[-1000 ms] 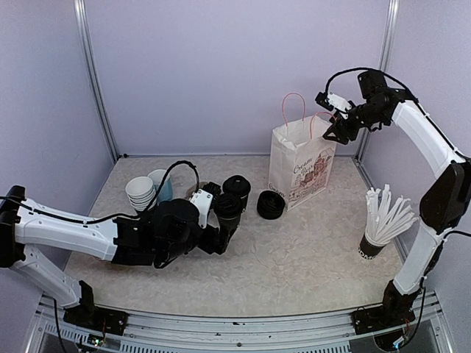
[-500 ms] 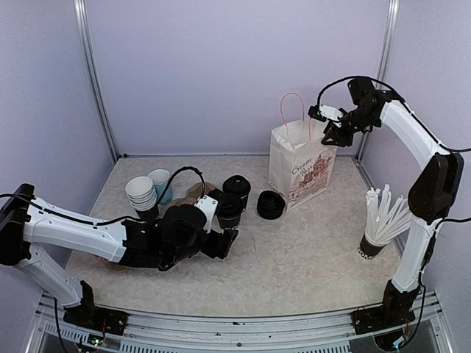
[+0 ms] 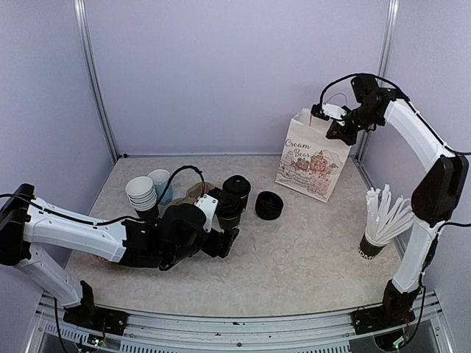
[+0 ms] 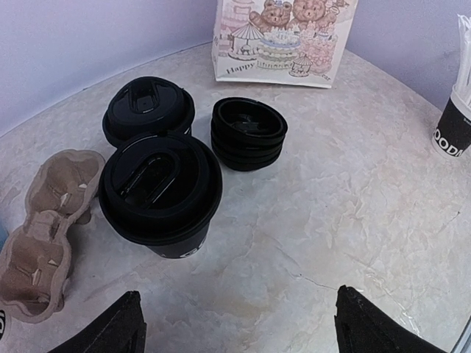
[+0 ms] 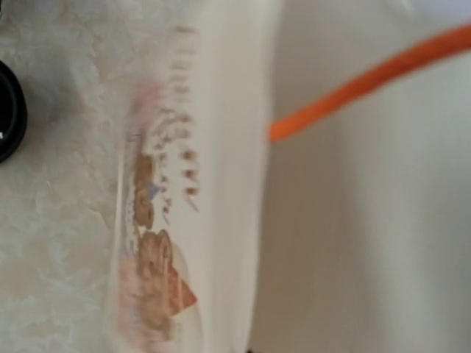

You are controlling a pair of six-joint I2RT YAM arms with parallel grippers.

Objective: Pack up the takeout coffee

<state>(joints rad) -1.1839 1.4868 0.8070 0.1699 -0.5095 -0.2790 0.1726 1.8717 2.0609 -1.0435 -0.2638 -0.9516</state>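
The takeout coffee is two black lidded cups, one [image 3: 228, 206] just ahead of my left gripper [image 3: 223, 239] and one [image 3: 237, 187] behind it. In the left wrist view the near cup [image 4: 160, 193] stands upright beyond my open left gripper [image 4: 239, 327], with bare table between the fingertips [image 4: 121, 323]; the far cup [image 4: 149, 110] sits behind it. My right gripper [image 3: 333, 126] is shut at the top edge of the white paper bag [image 3: 313, 158], which leans tilted. The right wrist view shows the blurred bag wall [image 5: 213, 184] and an orange handle [image 5: 368, 81]; its fingers are hidden.
A stack of black lids [image 3: 269, 204] lies between the cups and the bag. A brown cardboard carrier [image 4: 44, 235] lies left of the cups. Nested lidless cups [image 3: 141, 195] and a light blue mug [image 3: 160, 184] stand at back left. A cup of white straws [image 3: 379, 228] stands at right.
The right gripper closed at the bag's top, and the bag shifted right and tilted with it. The left gripper sank a little by the near cup, still open.
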